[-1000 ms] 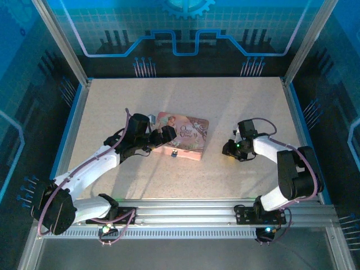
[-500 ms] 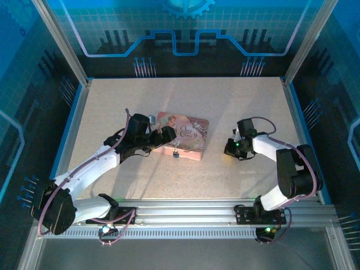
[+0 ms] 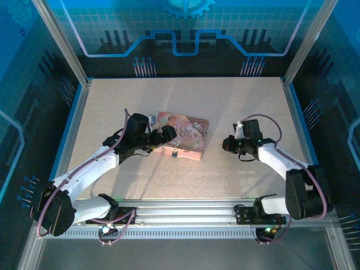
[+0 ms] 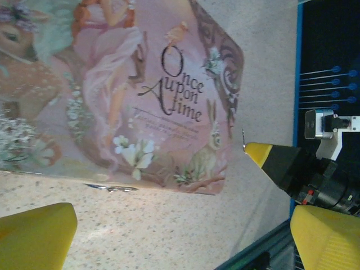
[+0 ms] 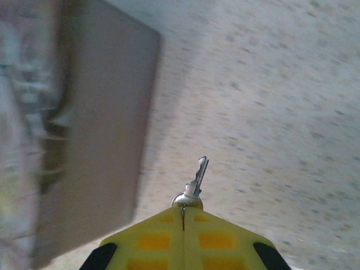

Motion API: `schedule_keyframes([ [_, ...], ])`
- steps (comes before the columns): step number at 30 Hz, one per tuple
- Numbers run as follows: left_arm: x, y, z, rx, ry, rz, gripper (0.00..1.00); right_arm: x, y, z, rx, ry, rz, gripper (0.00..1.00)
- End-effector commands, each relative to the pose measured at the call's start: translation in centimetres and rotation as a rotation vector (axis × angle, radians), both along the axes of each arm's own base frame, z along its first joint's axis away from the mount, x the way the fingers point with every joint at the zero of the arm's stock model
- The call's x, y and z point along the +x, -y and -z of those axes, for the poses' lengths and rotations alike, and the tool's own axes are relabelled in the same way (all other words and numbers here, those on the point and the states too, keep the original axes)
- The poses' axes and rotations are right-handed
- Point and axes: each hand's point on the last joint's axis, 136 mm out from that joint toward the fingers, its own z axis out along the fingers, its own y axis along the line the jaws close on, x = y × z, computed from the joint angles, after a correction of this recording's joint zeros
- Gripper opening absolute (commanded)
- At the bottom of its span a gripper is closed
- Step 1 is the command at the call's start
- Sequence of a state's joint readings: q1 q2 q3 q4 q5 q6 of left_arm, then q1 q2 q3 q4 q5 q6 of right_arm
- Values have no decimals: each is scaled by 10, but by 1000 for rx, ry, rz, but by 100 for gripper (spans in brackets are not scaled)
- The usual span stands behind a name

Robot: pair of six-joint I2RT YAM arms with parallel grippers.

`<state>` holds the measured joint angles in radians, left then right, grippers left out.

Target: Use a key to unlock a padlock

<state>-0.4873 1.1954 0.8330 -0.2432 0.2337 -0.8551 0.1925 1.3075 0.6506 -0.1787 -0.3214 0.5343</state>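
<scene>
Now | right tool (image 5: 183, 212) pinches thin notched metal key (image 5: 197, 175); left tool (image 3: 160, 136) wide apart

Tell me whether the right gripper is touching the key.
Touching. The right wrist view shows the right gripper shut on the key: the key's head is pinched between the closed yellow jaws, with the blade sticking out.

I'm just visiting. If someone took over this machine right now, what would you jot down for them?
Left claw: open, by the left end of the pink box.
Right claw: shut on the key, blade sticking out, to the right of the box.
The padlock sits at the box's near edge, untouched.
Done: key gripped.
To do: carry the key to the padlock, insert it, turn it.
</scene>
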Motion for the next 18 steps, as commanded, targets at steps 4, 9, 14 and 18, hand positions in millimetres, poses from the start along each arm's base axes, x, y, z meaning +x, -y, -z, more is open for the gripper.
schedule_keyframes([
  [4,-1,33,-60,-185,136,113,93,-5,-60,-78,130,307,-257,1],
  [9,-5,50,-81,-244,199,185,82,-20,-92,-117,171,450,-392,1],
  [14,-10,67,-94,-274,241,251,74,-35,-115,-139,182,532,-503,1],
  [18,-14,78,-95,-278,237,288,67,-43,-126,-150,183,578,-556,1],
])
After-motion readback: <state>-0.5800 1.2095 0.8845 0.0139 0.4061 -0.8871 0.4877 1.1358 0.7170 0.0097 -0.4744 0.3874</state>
